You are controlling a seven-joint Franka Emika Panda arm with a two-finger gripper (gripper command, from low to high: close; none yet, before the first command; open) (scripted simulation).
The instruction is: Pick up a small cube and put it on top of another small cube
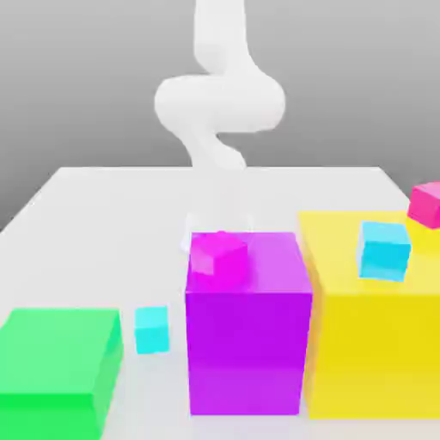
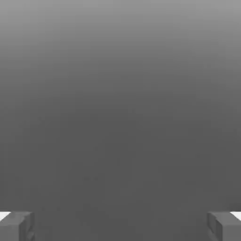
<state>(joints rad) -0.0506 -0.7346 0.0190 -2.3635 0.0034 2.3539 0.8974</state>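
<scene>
Gripper (image 2: 120,226) spread wide with nothing between its fingers (image 2: 16,225), arm (image 1: 219,103) behind the purple block (image 1: 247,344); small cyan cube (image 1: 151,329) down on the table (image 1: 103,215) between green block (image 1: 56,369) and purple block, near the front edge, untouched.

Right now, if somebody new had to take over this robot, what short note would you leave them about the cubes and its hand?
Hand: open, fingers wide apart, holding nothing.
Small glossy cyan cube: on the white table, between the big green block and the big purple block.
Other cyan cube: on top of the big yellow block.
Small magenta cubes: one on the purple block, one at the yellow block's far edge.
Done: nothing stacked yet.
Left: pick up the table cube, set it on another small cube.
</scene>
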